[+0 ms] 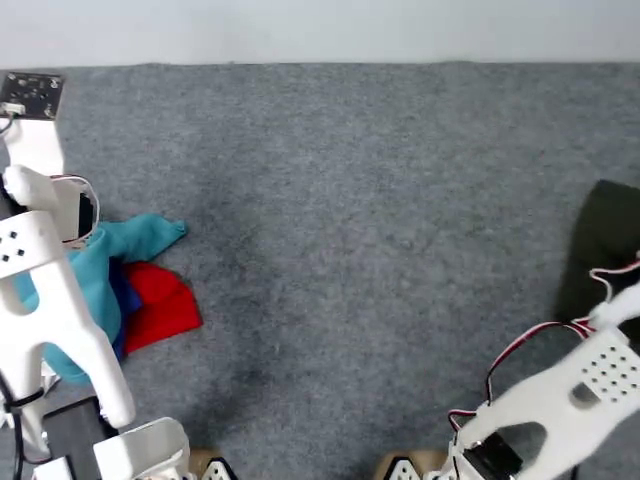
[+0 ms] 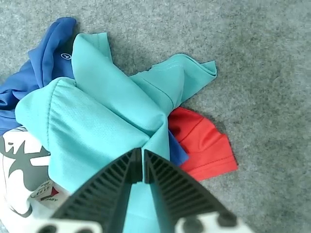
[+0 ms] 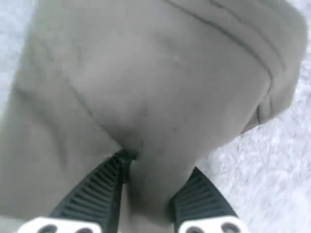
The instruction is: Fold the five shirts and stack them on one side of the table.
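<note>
A pile of shirts lies at the table's left side: a teal shirt (image 1: 135, 238) (image 2: 107, 111) on top, a red shirt (image 1: 162, 305) (image 2: 204, 145) and a blue shirt (image 2: 46, 58) under it, and a white shirt with a grey print (image 2: 19, 160) beside them. My left gripper (image 2: 142, 158) is shut just above the teal shirt, with nothing seen between its fingers. A dark olive shirt (image 1: 600, 240) (image 3: 146, 73) lies at the right edge. My right gripper (image 3: 155, 170) is shut on a bunched fold of it.
The grey felt table top (image 1: 380, 220) stretches wide between the two arms. A small circuit board (image 1: 30, 95) sits at the far left corner. Red and white cables (image 1: 530, 340) loop off the right arm (image 1: 560, 400).
</note>
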